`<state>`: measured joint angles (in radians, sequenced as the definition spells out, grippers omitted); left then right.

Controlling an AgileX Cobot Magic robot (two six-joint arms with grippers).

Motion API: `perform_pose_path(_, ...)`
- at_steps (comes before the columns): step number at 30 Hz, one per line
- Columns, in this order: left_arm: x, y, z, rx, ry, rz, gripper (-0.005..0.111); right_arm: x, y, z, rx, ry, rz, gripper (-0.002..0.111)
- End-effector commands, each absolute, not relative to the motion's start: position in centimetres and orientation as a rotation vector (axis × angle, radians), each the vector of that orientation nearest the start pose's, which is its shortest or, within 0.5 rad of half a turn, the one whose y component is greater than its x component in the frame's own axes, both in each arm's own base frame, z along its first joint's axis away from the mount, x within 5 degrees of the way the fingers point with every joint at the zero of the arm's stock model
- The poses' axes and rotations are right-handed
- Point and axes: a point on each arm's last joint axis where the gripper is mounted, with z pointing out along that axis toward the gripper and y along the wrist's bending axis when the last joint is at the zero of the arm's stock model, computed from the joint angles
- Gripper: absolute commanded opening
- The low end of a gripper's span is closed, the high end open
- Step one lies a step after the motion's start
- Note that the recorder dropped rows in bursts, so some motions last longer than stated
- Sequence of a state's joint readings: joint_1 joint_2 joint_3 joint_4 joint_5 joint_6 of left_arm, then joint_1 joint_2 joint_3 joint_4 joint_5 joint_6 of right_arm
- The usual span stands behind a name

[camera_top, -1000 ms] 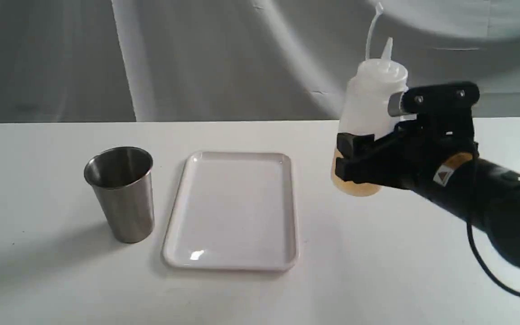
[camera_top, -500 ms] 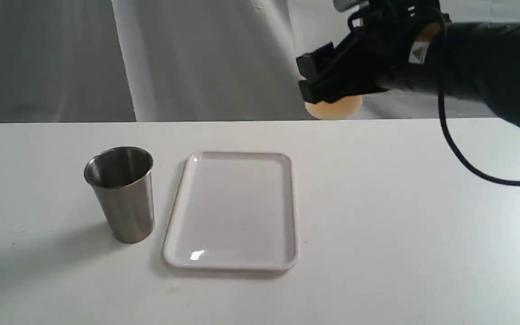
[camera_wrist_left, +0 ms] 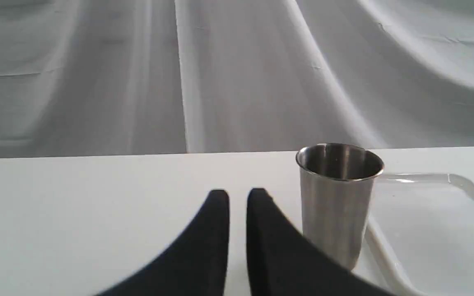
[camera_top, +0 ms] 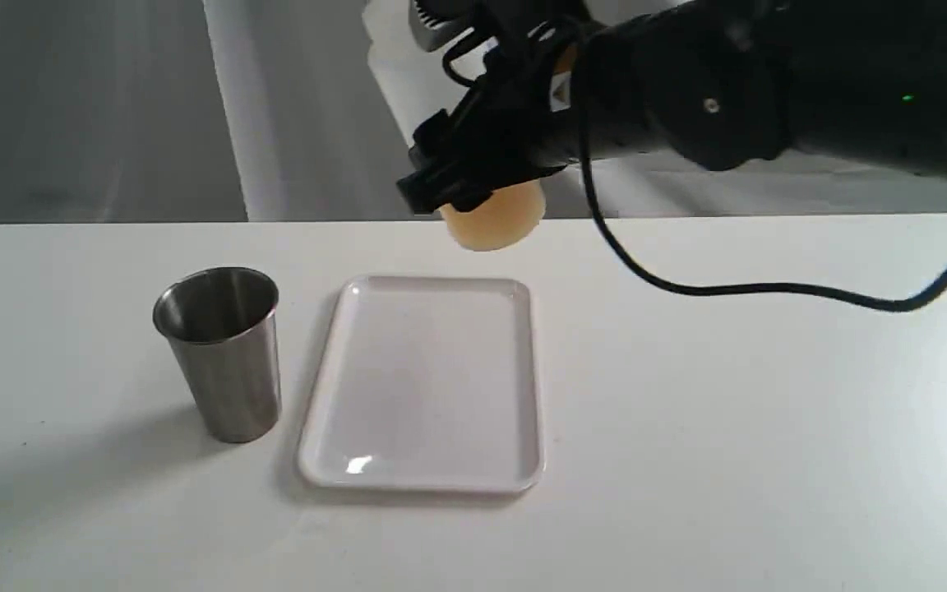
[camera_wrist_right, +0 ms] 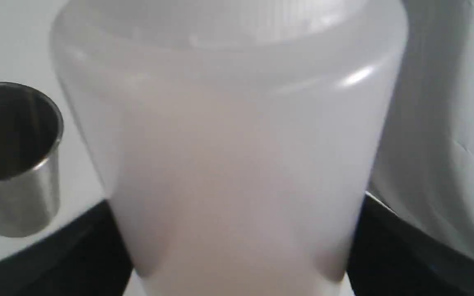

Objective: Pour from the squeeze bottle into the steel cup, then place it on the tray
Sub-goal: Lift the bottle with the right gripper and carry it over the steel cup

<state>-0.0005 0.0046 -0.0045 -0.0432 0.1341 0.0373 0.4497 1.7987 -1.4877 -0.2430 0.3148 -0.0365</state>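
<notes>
The squeeze bottle (camera_top: 494,220), amber liquid at its base, hangs tilted in the air above the far edge of the tray (camera_top: 424,386), clamped in the fingers of the right gripper (camera_top: 450,177). The steel cup (camera_top: 223,353) stands beyond the tray's left side in the exterior view, lower down and well apart from the bottle. The left gripper (camera_wrist_left: 238,197), fingers nearly together and empty, is held back away from the cup.

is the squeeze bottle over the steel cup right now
No, the squeeze bottle hangs well to the side of the steel cup, roughly in line with the tray.
</notes>
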Motion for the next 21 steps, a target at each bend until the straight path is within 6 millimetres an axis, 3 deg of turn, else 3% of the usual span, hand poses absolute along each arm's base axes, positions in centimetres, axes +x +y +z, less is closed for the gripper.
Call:
perform_pose_path(1, 5.6, -0.1, 20.1, -0.003, 1.616, -0.012, 0.008, 39.4, 19.4, 31.8, -0.684, 1.932, 0.058, 0.047)
perform_pose_path(8, 5.6, -0.1, 20.1, -0.003, 1.616, -0.012, 0.008, 40.3, 21.6, 30.1, -0.709, 1.981, 0.023, 0.047)
perform_pose_path(14, 5.6, -0.1, 20.1, -0.005, 1.616, -0.015, 0.008, 40.6, 24.7, 29.2, -0.783, 1.988, -0.111, 0.047)
perform_pose_path(21, 5.6, -0.1, 20.1, -0.005, 1.616, -0.015, 0.008, 41.0, 26.2, 28.1, -0.831, 2.004, -0.265, 0.047)
